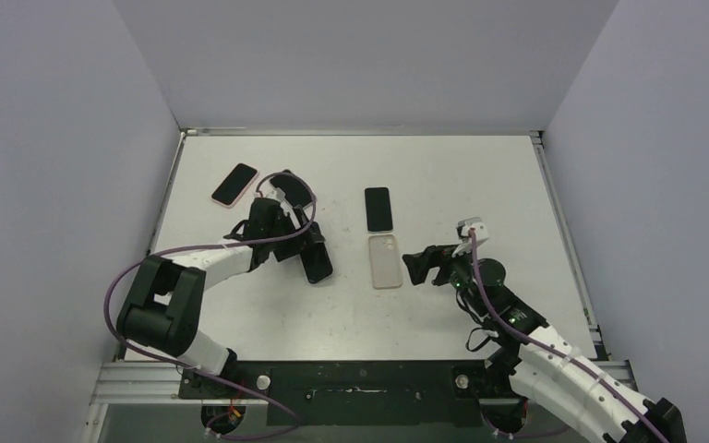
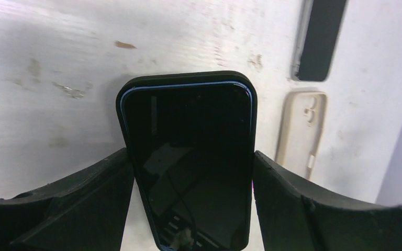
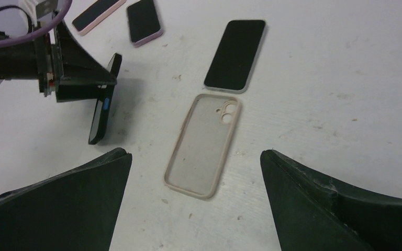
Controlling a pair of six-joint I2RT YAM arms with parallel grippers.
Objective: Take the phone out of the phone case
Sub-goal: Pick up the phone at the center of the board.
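Left gripper (image 2: 192, 162): clamped across the black phone case (image 2: 186, 77), fingers (image 2: 99, 183) pressed against both long edges.
Phone (image 2: 188, 130): seated inside the black phone case, dark screen facing the left wrist camera, a thin blue rim showing just inside the case lip.
Pose of cased phone: in the right wrist view, tipped up on one long edge, tilted, lower end down at the table (image 1: 480, 175).
Place of cased phone: left of centre, well apart from the near edge, left of the beige case.
Right gripper (image 1: 417, 266): spread wide, holding nothing, just right of the beige case's near half.
Beige case (image 3: 204, 141): empty, flat, hollow side up, camera cut-out at the far end, near the table's centre.
Bare phone (image 3: 235, 55): dark screen up, flat, just beyond the beige case's far end, not touching it.
Pink phone (image 3: 98, 13): flat at far left.
Purple-cased phone (image 3: 144, 21): flat, just right of the pink phone, beyond the left gripper.
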